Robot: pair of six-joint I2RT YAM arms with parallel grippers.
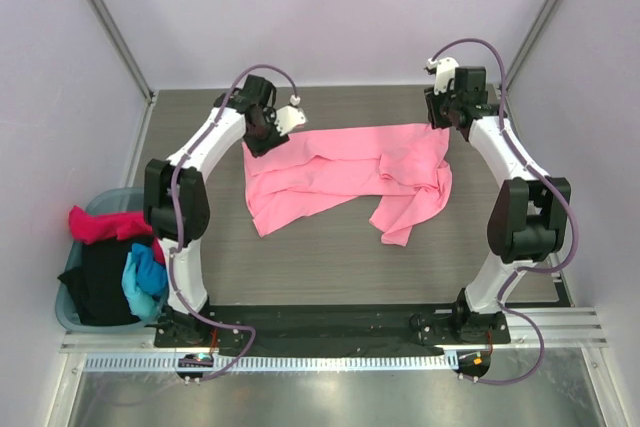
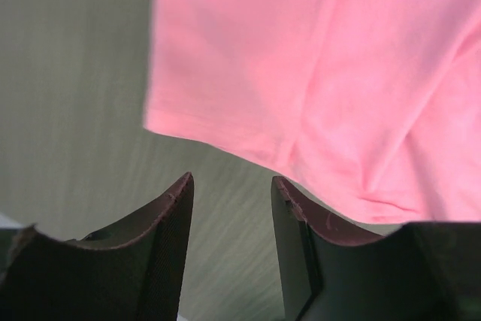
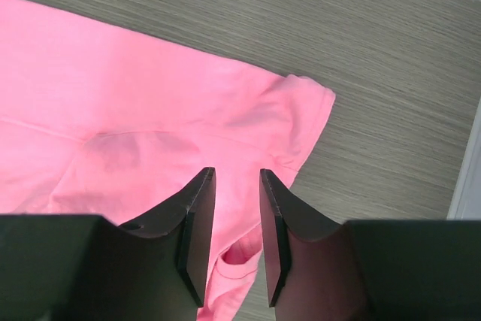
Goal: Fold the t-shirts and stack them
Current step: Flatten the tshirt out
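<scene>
1. T-shirt in pink (image 1: 340, 172) lies rumpled and partly spread on the surface (image 1: 330, 257).
2. Left tool (image 2: 229, 182) hangs just beside the pink shirt's far left corner, jaws well apart and empty.
3. Right tool (image 3: 237, 174) hangs over its far right corner, jaws slightly parted, gripping nothing.
4. Well left of the pink shirt, a basket (image 1: 108, 197) holds a magenta t-shirt (image 1: 100, 224), a black t-shirt (image 1: 95, 285) and a blue t-shirt (image 1: 145, 282).
</scene>
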